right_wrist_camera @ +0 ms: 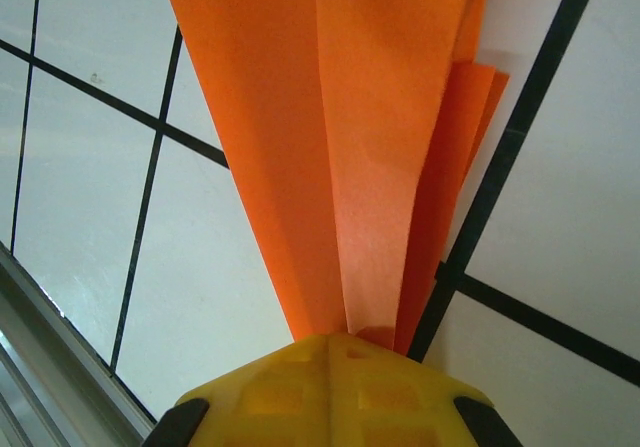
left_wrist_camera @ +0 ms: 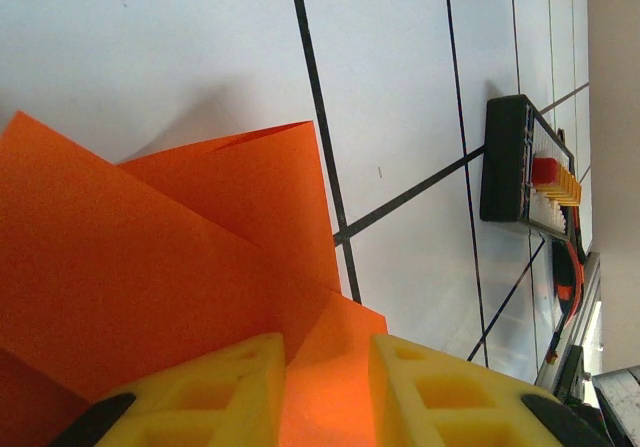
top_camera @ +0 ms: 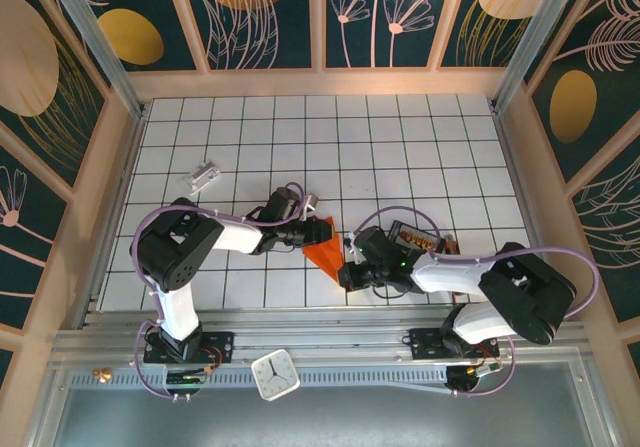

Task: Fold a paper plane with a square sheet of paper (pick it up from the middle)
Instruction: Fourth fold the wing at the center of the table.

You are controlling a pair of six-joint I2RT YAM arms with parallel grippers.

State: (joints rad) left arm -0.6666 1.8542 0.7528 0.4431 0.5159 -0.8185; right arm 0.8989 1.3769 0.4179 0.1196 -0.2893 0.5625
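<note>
The big white table [top_camera: 400, 127] has black lines that make squares all over it. Two arms sit at the near edge. The left arm [top_camera: 180, 252] bends in toward the middle, and the right arm [top_camera: 520, 292] bends in from the other side, so the two pincers are close together over the front part of the table. Between them is the orange paper plane [top_camera: 326, 254]. It is folded into a long shape that is wide at one end and thin at the other. The right gripper [top_camera: 350, 262] is closed tight on the thin end, and in the right wrist view the paper plane [right_wrist_camera: 340, 117] fans out from the shut right gripper [right_wrist_camera: 332, 352]. The left gripper [top_camera: 322, 230] is at the wide end. In the left wrist view its yellow fingers [left_wrist_camera: 220, 392] are a little apart, and orange paper shows in the gap, but I cannot tell if they squeeze it. There the paper plane [left_wrist_camera: 150, 267] shows a few folded layers and makes a shadow on the table. A small black tray [top_camera: 415, 237] with red and yellow bits sits just beside the right arm. A white clock [top_camera: 275, 375] lies on the metal rail in front of the arms. A small silvery block [top_camera: 201, 176] lies well apart, at the far left of the table.
</note>
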